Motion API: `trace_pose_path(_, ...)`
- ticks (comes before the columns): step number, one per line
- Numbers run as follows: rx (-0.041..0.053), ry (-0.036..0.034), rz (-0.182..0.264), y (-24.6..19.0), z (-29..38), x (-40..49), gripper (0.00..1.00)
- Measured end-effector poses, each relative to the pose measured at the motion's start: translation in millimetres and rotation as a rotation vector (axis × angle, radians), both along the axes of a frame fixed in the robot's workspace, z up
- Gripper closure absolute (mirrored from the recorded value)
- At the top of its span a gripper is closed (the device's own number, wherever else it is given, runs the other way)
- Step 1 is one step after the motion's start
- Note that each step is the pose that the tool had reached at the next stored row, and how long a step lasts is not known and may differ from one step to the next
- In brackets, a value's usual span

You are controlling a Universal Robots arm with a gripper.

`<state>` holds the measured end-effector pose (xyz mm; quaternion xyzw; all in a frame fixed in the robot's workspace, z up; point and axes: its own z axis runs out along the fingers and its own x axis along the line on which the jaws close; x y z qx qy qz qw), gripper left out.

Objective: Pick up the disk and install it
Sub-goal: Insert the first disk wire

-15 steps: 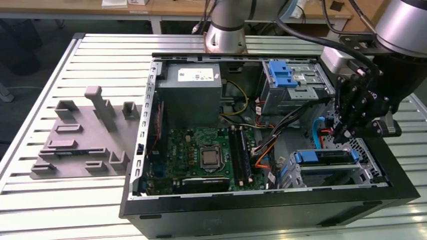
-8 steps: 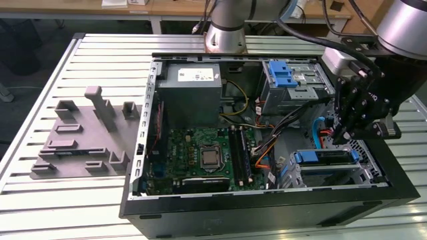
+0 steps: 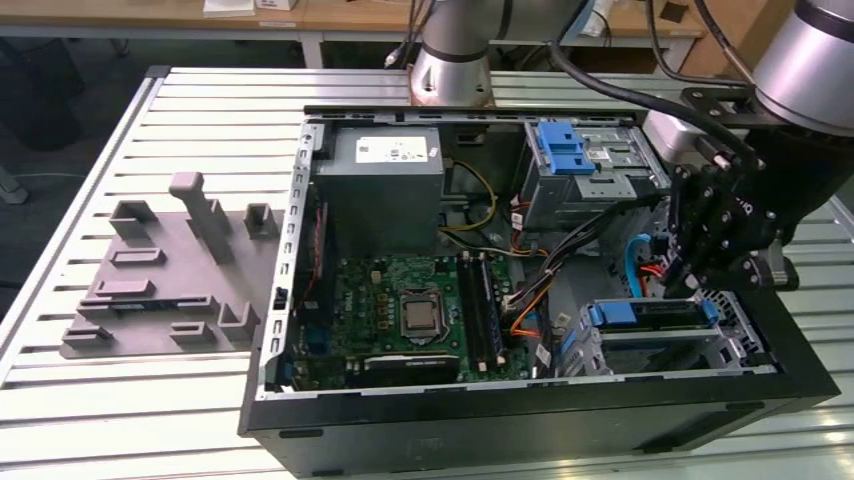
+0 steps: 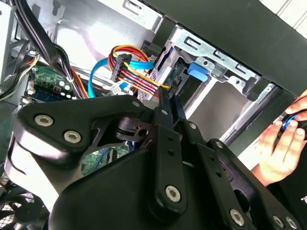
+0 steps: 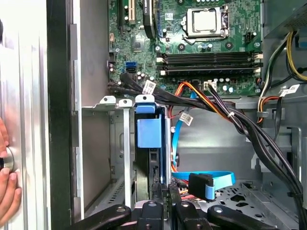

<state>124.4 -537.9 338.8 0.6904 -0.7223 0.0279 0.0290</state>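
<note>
Pincer [image 3: 678, 285] is reaching down into the computer case [image 3: 534, 410] at the exterior view's right end of it, tips at the drive cage [image 3: 741, 335]. I cannot tell whether it is clamped on anything or loose; in the first wrist view its tip [image 5: 162, 189] is sitting right against the drive bay.

On the exterior view's left of the case, a grey moulded fixture [image 3: 160, 280] is lying on the slatted surface [image 3: 80, 150]. Inside the case, the motherboard [image 3: 400, 310] is lying toward that same side, with the grey power supply box [image 3: 380, 175] behind it. Further toward the exterior view's right, the disk [image 3: 647, 314] is sitting in the drive cage, its blue carrier front facing into the case, just beside the pincer.

In both wrist views a person's hand [image 4: 283, 143] [image 5: 7, 182] is resting just outside the case wall.
</note>
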Motion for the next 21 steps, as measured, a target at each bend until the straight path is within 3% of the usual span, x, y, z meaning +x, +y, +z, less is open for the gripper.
trace_pose_path(2, 0.0039, 0.0032, -0.005, -0.3, -0.3, 0.0, 0.84)
trace_pose_path(4, 0.018, 0.0051, -0.005, -1.0, -0.7, 0.0, 0.84)
trace_pose_path(8, 0.0263, 0.0052, -0.006, -6.6, -2.0, 0.1, 0.84)
trace_pose_path(10, 0.0308, 0.0052, -0.006, -6.9, -2.5, 0.1, 0.84)
trace_pose_path(21, 0.0355, 0.0052, -0.018, -8.5, -4.4, 1.5, 0.84)
